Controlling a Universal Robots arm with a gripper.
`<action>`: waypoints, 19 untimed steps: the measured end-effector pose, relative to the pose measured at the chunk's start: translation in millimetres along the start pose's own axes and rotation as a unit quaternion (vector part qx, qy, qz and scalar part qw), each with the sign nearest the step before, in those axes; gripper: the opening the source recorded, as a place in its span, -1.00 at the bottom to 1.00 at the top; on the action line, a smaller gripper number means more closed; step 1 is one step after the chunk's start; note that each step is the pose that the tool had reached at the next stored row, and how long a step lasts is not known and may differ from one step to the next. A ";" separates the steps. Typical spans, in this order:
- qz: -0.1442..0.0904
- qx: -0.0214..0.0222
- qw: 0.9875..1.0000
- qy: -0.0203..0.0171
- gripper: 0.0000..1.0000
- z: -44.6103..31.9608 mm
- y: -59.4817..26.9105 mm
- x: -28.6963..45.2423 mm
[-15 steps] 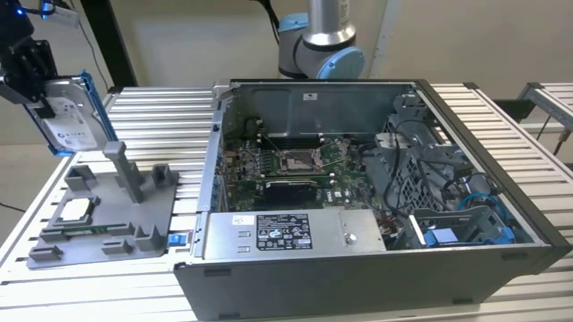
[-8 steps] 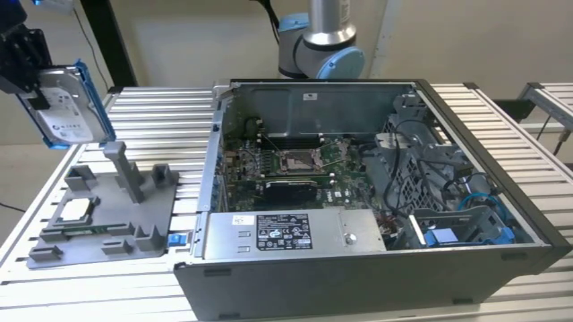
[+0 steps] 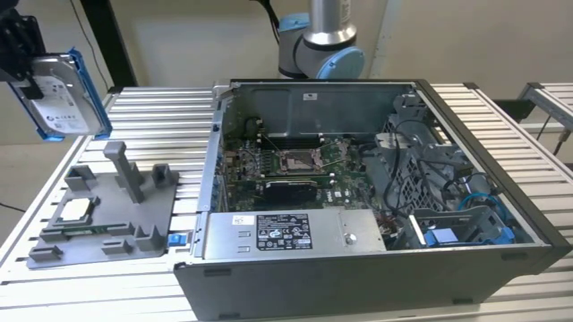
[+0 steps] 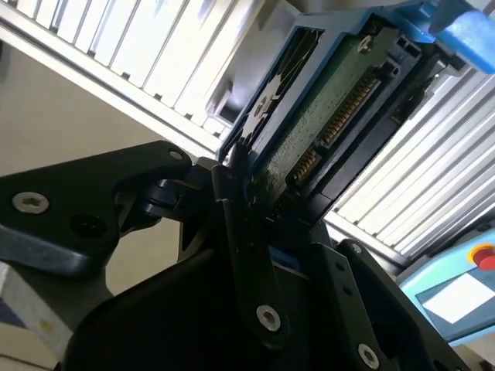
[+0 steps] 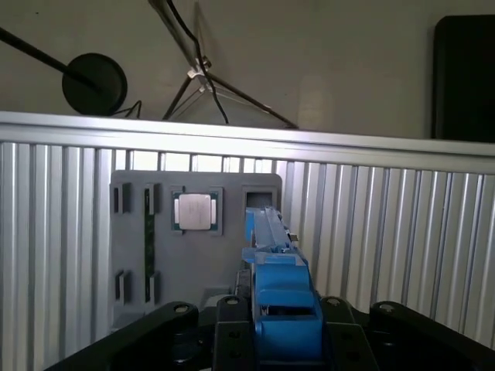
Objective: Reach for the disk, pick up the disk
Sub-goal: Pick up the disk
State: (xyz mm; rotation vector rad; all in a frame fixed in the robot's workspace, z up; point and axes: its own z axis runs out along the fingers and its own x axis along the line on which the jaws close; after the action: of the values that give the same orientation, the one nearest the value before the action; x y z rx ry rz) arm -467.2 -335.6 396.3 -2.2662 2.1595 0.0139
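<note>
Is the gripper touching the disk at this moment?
Touching. In the second wrist view the gripper has its black fingers pressed against the disk, with no gap between them.

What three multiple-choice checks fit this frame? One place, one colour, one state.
1. Where is the disk?
A. on a shelf
B. in the air above the grey fixture, at the exterior view's left
C. in a person's hand

2. What colour are the rails framing the disk?
A. blue
B. red
C. yellow

3. What state is the gripper in?
A. open beside the disk
B. shut on nothing
C. shut on the disk

Answers:
1 B: in the exterior view the disk hangs on edge above the fixture, touching nothing below it.
2 A: the exterior view and both wrist views show blue plastic along the disk's edges.
3 C: in the second wrist view the fingers clamp the disk's end.
</note>
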 end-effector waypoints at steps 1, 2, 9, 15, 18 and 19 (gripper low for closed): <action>0.000 0.000 1.000 0.000 -1.00 -2.5 0.0 0.0; 0.000 0.000 1.000 0.000 -1.00 -4.8 0.0 -0.1; 0.001 0.000 1.000 0.000 -1.00 -21.4 0.0 -0.3; 0.002 0.000 1.000 0.000 -1.00 -41.7 -0.1 -0.5; 0.002 0.000 1.000 0.000 -1.00 -53.7 -0.1 -0.7; 0.002 0.000 1.000 0.000 -1.00 -57.5 -0.1 -0.8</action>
State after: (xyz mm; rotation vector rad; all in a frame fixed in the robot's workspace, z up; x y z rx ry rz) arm -467.2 -335.6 453.9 -2.2611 2.1646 0.0137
